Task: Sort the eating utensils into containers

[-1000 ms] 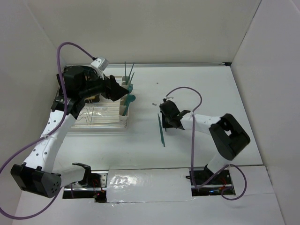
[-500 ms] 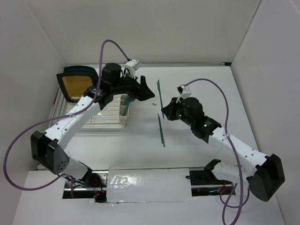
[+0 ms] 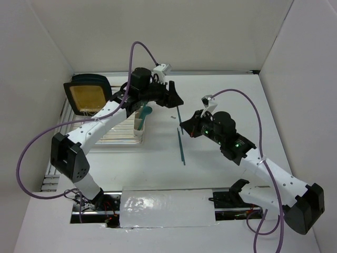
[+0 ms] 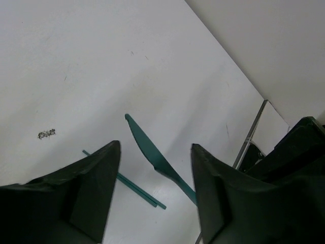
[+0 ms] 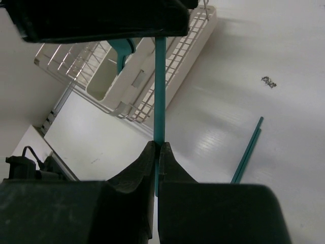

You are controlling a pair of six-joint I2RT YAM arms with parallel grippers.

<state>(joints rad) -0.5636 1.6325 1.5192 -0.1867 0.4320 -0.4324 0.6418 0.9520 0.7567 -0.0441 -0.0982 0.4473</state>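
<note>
Tan-and-black board (image 3: 87, 96): propped at the far left end of the wire dish rack (image 3: 113, 134). It was hidden behind my left arm a second ago and is now in plain view.
Cutlery cup (image 3: 139, 124): cream-white, at the right end of the rack. A teal spoon (image 3: 146, 110) stands in it, bowl up. I can confirm no other contents.
Left pincer (image 3: 176, 100): a second ago it was over the cup. It has since swung right, out over the open tabletop (image 3: 158, 168). The jaws are apart but have drawn in from wider. They grip nothing.
Teal knife (image 4: 152, 150): lifted clear of the tabletop within the last second. The left wrist view shows the blade in the gap between my left fingers, with daylight on both sides.
Right pincer (image 5: 157, 147): clamped tight on the knife's handle, and it has carried the knife up to my left pincer.
Two thin teal sticks, like chopsticks: lying flat side by side on the tabletop just below the raised knife.
Finding: in my judgement this is a handover, with my left side positioned to receive the knife and take it to the cup.
Outstanding: the left jaws must close before the right ones let go. The flat sticks have yet to be sorted.
</note>
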